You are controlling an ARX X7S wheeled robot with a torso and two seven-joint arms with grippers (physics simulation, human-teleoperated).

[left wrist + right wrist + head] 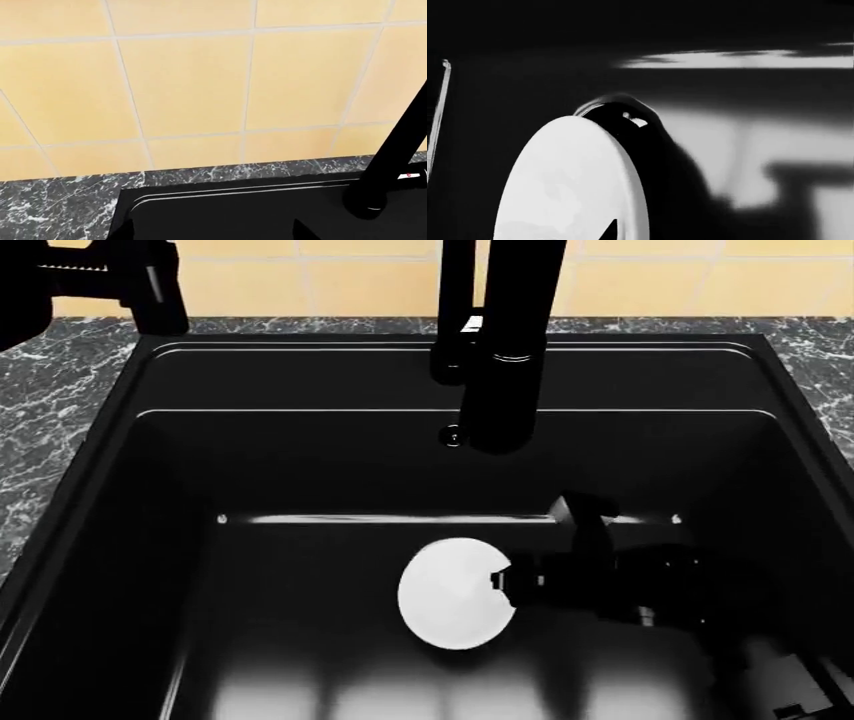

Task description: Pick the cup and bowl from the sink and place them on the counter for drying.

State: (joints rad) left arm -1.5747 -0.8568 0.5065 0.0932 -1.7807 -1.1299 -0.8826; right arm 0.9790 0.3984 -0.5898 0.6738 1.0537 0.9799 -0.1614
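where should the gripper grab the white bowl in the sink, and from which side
Probably the rim. The bowl is a wide, smooth, shallow disc low in the sink, too broad to span, so only its thin edge suits a pinch. Its right edge is nearest: the right gripper is already there. Whether it has closed cannot be told.

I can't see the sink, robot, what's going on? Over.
Right end effector at bowl rim, grip unclear. Left arm over counter. Faucet overhead.
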